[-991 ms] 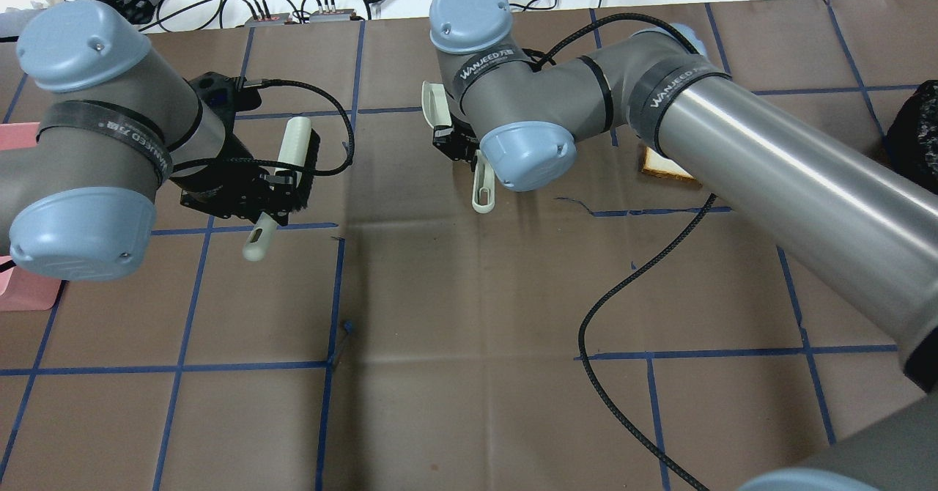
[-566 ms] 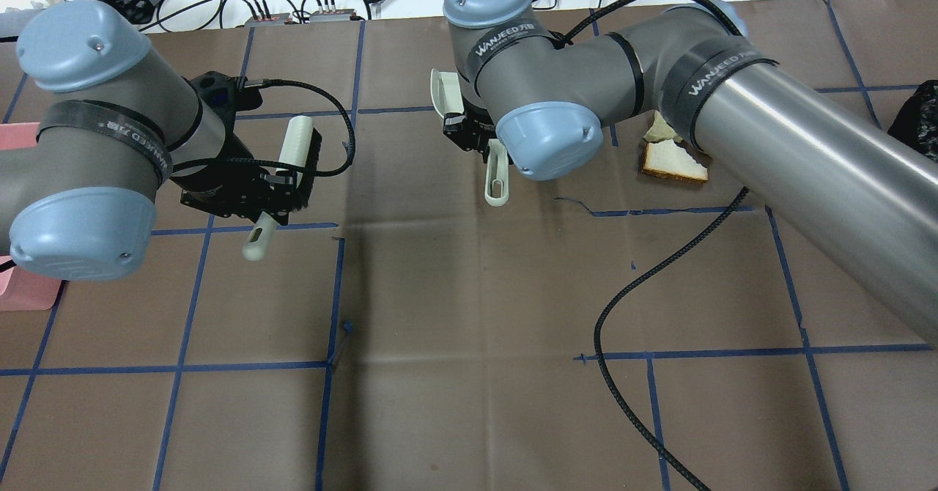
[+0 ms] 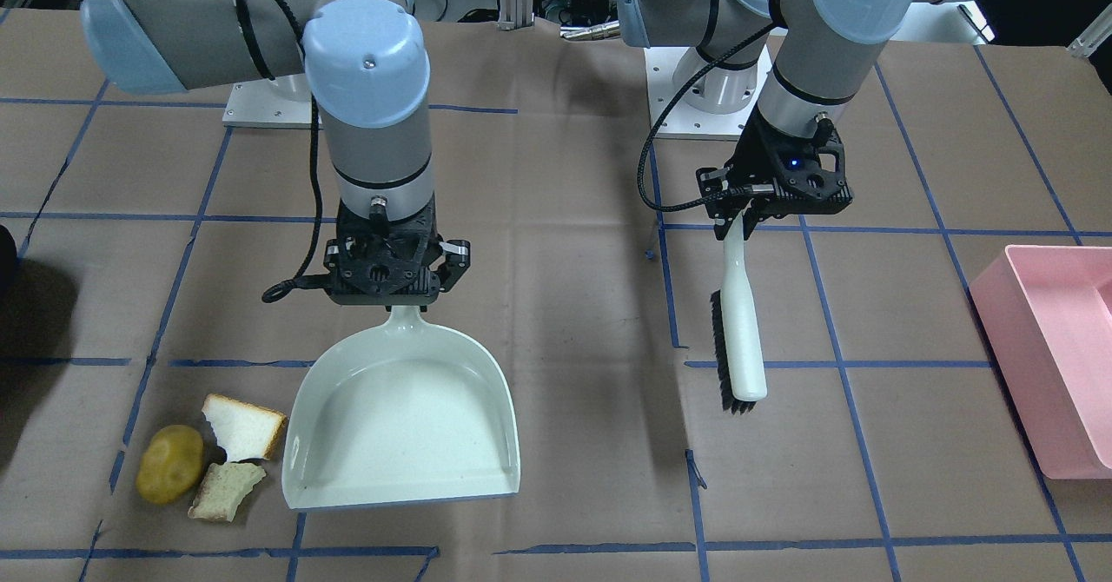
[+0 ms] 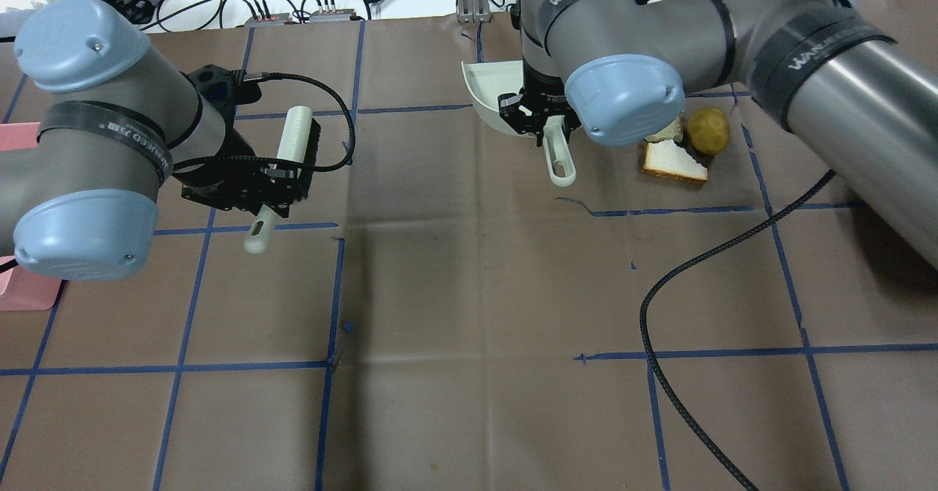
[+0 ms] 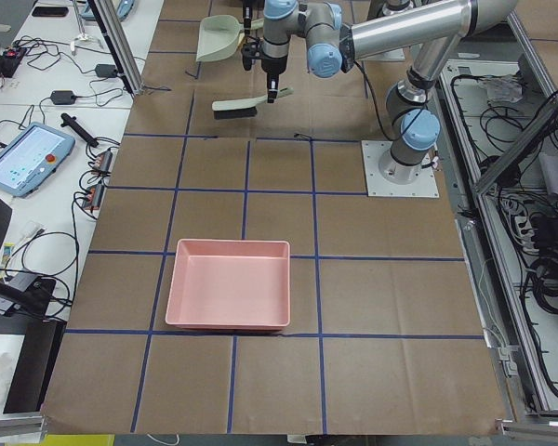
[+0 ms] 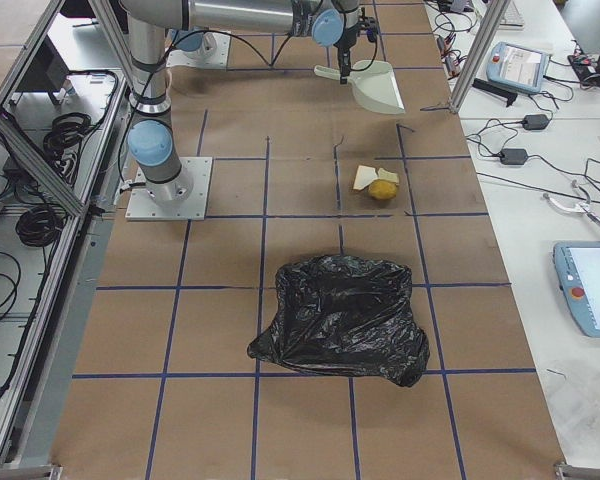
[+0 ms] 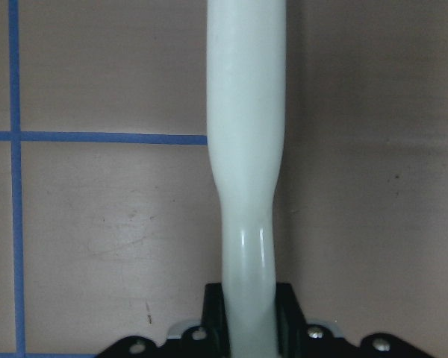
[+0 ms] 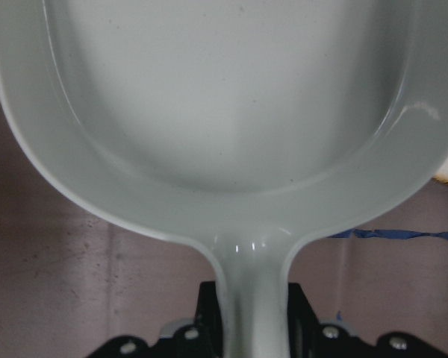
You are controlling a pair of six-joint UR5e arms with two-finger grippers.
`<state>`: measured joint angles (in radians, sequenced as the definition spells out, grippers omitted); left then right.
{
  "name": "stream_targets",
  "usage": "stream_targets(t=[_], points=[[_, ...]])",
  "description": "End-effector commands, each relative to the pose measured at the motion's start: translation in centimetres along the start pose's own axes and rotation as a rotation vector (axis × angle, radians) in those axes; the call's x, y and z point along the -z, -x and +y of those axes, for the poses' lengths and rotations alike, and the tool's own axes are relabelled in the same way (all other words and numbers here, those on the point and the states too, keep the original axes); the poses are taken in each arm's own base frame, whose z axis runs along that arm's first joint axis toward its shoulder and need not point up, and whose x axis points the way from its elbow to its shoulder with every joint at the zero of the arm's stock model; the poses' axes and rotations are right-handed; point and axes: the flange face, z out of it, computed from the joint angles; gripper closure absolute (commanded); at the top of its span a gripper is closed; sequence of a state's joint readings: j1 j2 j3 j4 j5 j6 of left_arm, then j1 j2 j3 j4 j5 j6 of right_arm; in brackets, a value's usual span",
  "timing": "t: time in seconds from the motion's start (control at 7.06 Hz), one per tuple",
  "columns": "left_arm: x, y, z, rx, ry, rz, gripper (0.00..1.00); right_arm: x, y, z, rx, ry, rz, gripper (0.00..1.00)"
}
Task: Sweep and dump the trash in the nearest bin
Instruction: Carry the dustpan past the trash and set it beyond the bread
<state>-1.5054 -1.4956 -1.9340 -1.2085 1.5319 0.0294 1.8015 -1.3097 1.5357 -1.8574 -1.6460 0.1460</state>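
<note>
The trash lies together on the brown table: a yellow-brown potato (image 3: 169,476) (image 4: 708,130), a white bread piece (image 3: 248,426) (image 4: 674,161) and a smaller torn piece (image 3: 224,491). My right gripper (image 3: 391,274) (image 4: 546,113) is shut on the handle of a pale green dustpan (image 3: 404,417) (image 8: 231,97). It holds the pan raised, beside the trash on the side toward the table's middle. My left gripper (image 3: 751,208) (image 4: 275,183) is shut on the handle of a white brush (image 3: 738,330) (image 7: 246,149) with black bristles, well away from the trash.
A pink bin (image 3: 1042,347) (image 5: 228,297) stands at the table's end on my left. A black trash bag (image 6: 345,320) lies at the end on my right, beyond the trash. A black cable (image 4: 681,293) trails from the right arm over the table.
My right arm has carried the dustpan rightward in the overhead view, up to the trash. The potato and both bread pieces now show. The left arm and brush have barely moved.
</note>
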Motion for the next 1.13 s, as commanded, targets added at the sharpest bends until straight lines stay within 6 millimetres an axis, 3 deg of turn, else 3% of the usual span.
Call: stream_targets(t=[0.0, 0.71, 0.99], points=[[-0.1, 0.0, 0.1, -0.01, 0.004, -0.002, 1.0, 1.6, -6.4, -0.1, 0.152, 0.036, 0.007, 0.96], [-0.1, 0.0, 0.2, -0.008, 0.016, 0.0, 0.99, 2.0, -20.5, -1.0, 0.534, 0.082, 0.06, 0.97], [0.0, 0.0, 0.2, -0.009, 0.014, 0.0, 1.0, 1.8, -28.9, 0.0, 0.694, 0.126, 0.039, 0.97]])
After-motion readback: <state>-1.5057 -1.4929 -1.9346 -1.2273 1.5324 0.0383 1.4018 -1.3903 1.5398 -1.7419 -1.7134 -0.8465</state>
